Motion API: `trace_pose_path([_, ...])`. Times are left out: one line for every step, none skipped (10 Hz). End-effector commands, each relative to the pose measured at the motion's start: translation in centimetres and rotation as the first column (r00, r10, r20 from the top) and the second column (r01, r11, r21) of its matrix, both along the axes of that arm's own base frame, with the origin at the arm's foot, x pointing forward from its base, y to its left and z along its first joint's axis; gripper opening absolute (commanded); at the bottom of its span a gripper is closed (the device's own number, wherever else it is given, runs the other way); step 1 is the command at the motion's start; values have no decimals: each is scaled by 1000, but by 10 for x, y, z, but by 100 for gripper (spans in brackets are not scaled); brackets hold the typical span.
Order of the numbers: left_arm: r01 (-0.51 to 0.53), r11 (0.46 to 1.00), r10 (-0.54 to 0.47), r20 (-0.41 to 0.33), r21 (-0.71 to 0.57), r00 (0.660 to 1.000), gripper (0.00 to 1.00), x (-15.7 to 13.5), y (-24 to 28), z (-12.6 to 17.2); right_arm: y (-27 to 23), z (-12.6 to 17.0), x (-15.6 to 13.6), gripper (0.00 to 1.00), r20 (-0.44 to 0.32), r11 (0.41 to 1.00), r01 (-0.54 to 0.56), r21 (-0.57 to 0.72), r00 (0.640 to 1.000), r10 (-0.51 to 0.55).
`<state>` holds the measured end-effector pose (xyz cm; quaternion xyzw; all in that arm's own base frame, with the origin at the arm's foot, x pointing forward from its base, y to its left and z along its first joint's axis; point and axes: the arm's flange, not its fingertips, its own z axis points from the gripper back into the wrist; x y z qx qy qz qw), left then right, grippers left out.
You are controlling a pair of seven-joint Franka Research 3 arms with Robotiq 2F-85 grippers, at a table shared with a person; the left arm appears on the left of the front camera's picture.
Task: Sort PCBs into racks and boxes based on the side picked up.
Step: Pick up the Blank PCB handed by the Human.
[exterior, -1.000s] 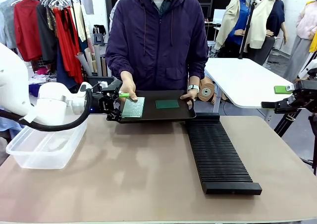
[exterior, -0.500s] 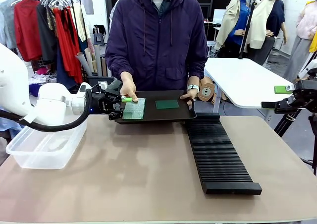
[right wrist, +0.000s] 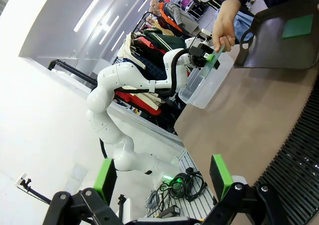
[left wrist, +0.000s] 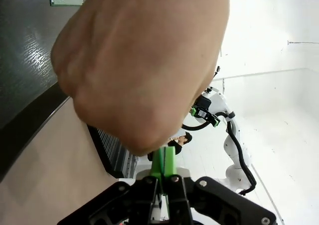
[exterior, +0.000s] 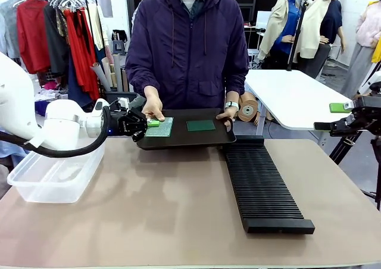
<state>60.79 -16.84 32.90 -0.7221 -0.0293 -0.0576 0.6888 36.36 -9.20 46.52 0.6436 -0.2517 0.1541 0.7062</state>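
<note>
Vs 1 s ago: L gripper (exterior: pixel 147 124) gone from jaws apart to clamped on left edge of pale PCB (exterior: pixel 161 127); looks flatter now. Person holds it grid face up off the tray, in front of left end of black tray (exterior: pixel 184 137), hand (exterior: pixel 153 108) just beside pads. Can't tell long axis: near square from front. R gripper (right wrist: pixel 163 181) spread wide, empty, off to right.

So the left gripper (exterior: pixel 152 123) goes from jaws gaping wide to pinched right together on the left edge of the pale board (exterior: pixel 162 128). It sits about as high against the tray (exterior: pixel 202 139) as a second ago, and the board now looks shallower, like its near edge is coming up.
</note>
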Motion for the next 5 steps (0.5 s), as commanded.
trace_pose_path([-16, 1000, 16, 0, -19, 1000, 0, 4, 0, 4, -1, 1, -1, 100, 3, 1000, 0, 3, 1000, 0])
trace_pose_path([-12, 1000, 12, 1, -17, 1000, 0, 4, 0, 4, -1, 1, -1, 100, 3, 1000, 0, 3, 1000, 0])
trace_pose_path([-10, 1000, 10, 3, -12, 1000, 0, 4, 0, 4, -1, 1, -1, 100, 3, 1000, 0, 3, 1000, 0])
trace_pose_path([-3, 1000, 3, 12, 3, 1000, 0, 4, -1, 5, -1, 1, -1, 100, 3, 1000, 0, 3, 1000, 0])
trace_pose_path([-1, 1000, 1, 0, 0, 1000, 0, 0, 1, 0, -1, 1, -1, 100, 3, 1000, 0, 3, 1000, 0])
